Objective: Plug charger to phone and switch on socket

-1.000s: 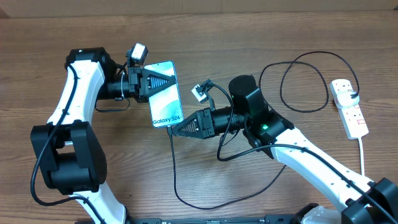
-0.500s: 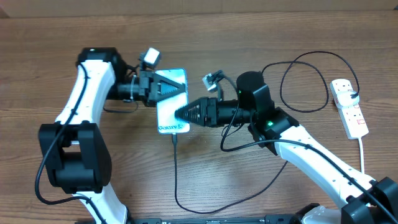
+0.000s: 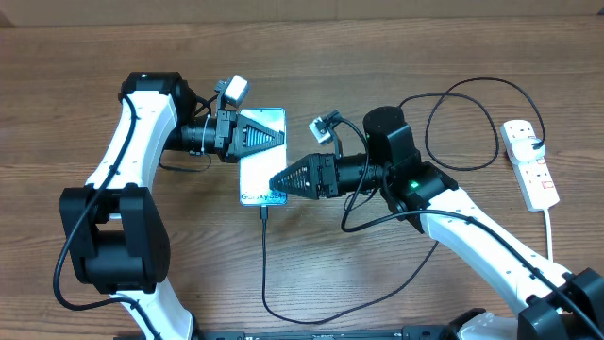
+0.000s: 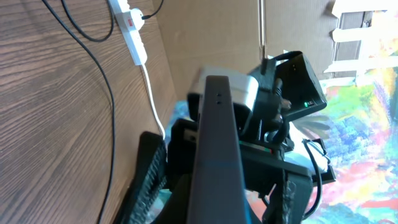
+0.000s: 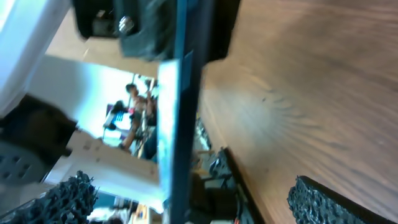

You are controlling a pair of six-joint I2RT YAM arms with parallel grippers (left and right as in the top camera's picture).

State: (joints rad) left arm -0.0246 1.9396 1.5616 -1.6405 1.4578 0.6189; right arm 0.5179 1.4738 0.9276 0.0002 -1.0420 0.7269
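Observation:
The phone [image 3: 261, 161] shows its light-blue screen in the overhead view, held off the table by its upper end in my left gripper [image 3: 269, 138], which is shut on it. The left wrist view shows the phone [image 4: 214, 143] edge-on between the jaws of the left gripper [image 4: 217, 194]. The charger [image 3: 263, 264] runs as a thin black cable from its connector tip [image 3: 264, 210] at the phone's lower edge, loops over the table and ends at a white plug [image 3: 538, 144] in the socket [image 3: 530, 168]. My right gripper [image 3: 279, 181] stands open at the phone's lower right. In the right wrist view its padded fingers [image 5: 323, 202] straddle the phone's edge [image 5: 186, 124] without touching it.
The white socket [image 4: 129, 28] with red switches lies at the far right, and its white cord [image 3: 550, 236] runs toward the front edge. A cardboard wall [image 4: 205, 31] stands behind the wooden table [image 3: 377, 57]. The black cable makes a wide loop [image 3: 462, 123] left of the socket.
My right gripper was shut at the connector by the phone's lower edge and has opened wide. The left arm carried the phone a little to the right.

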